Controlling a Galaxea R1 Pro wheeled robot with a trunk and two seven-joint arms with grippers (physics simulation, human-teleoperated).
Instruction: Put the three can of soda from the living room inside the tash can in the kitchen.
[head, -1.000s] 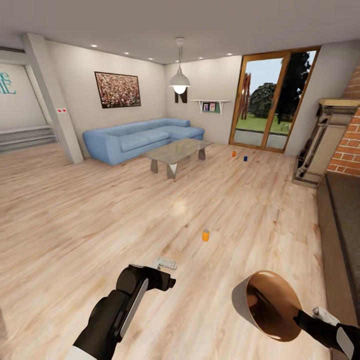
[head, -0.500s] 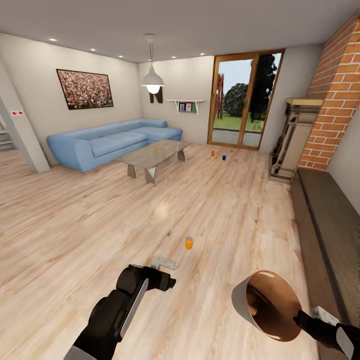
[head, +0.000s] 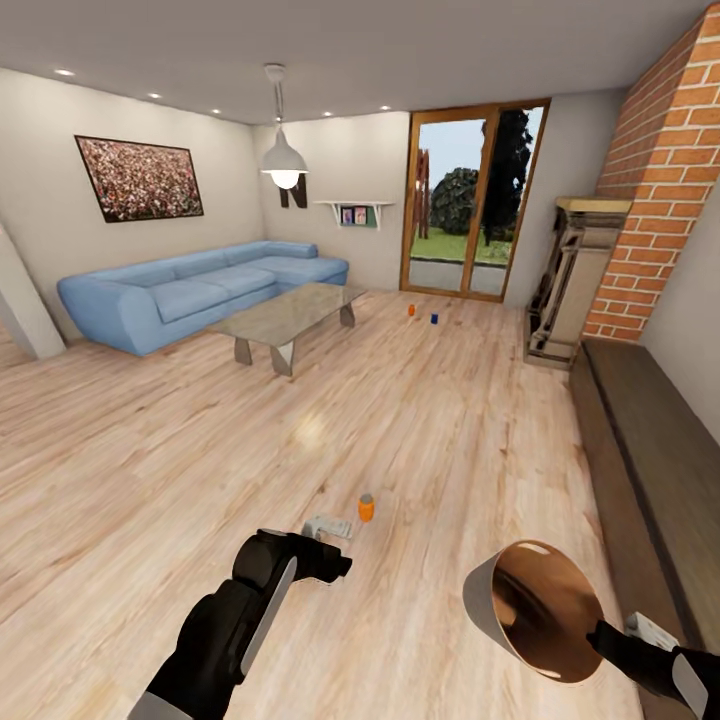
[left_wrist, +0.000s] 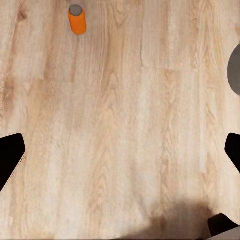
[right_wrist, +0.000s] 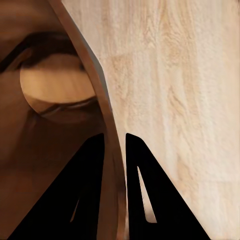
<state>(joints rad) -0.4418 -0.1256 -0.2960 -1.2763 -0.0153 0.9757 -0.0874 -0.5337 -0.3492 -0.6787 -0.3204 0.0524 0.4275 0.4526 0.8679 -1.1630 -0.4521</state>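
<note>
Long blue corner sofa (head: 190, 290) against left wall, framed reddish picture (head: 139, 179) above. Grey glass-topped coffee table (head: 283, 316) just before sofa. White pendant lamp (head: 284, 160) overhead. Red brick fireplace (head: 666, 190) right, wood-framed glass doors (head: 468, 208) beyond.

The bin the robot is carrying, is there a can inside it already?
No: the tash can in the right gripper shows a bare brown inside.

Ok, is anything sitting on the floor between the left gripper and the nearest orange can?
Nothing visible. The left gripper is open over bare wood floor, and the nearest orange can stands upright just ahead of it with only floorboards between.
</note>
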